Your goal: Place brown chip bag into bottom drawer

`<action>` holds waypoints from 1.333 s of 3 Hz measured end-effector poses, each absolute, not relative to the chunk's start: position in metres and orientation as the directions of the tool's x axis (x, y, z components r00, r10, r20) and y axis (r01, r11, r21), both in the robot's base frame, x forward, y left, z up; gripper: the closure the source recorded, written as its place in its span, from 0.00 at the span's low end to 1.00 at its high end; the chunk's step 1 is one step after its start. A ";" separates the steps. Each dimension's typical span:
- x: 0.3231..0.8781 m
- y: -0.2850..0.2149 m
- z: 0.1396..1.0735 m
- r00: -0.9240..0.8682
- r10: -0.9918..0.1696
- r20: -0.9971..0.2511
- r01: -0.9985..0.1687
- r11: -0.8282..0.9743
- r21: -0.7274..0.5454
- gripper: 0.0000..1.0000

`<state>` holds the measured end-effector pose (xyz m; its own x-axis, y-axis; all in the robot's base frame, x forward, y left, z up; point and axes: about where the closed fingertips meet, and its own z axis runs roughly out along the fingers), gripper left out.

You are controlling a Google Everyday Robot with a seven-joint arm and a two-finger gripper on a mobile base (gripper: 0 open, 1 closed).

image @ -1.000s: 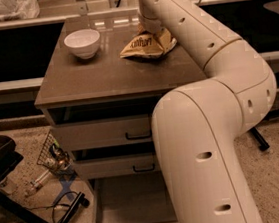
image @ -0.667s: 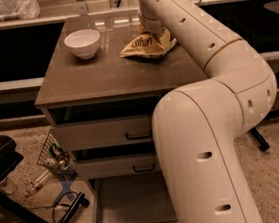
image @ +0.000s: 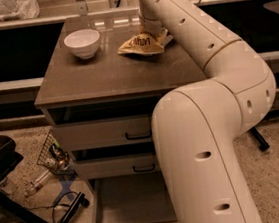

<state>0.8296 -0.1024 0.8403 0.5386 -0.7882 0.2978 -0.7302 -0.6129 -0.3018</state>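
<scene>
Camera view: bag pick-up in hand, drawer standing open

A white bowl [image: 82, 42] is seen at the rear left of the bench [image: 100, 80]. Lower down, the bottom drawer [image: 133, 210] is pulled out. The brown chip bag [image: 141, 44] lies on the bench to the right of the bowl. The gripper [image: 151, 28] is set against the bag's rear edge; whether it is closed on the bag cannot be told. The grasping step is judged in hand. Next, a firm hold and a lift clear of the bench are called for.
</scene>
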 end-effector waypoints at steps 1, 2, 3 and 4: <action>0.825 -0.103 0.859 0.537 -0.781 0.318 -0.719 -0.621 -0.311 1.00; 0.811 -0.110 0.894 0.526 -0.775 0.350 -0.711 -0.627 -0.317 1.00; 0.769 -0.136 0.946 0.475 -0.809 0.346 -0.720 -0.584 -0.376 1.00; 0.713 -0.162 0.976 0.424 -0.853 0.304 -0.734 -0.520 -0.436 1.00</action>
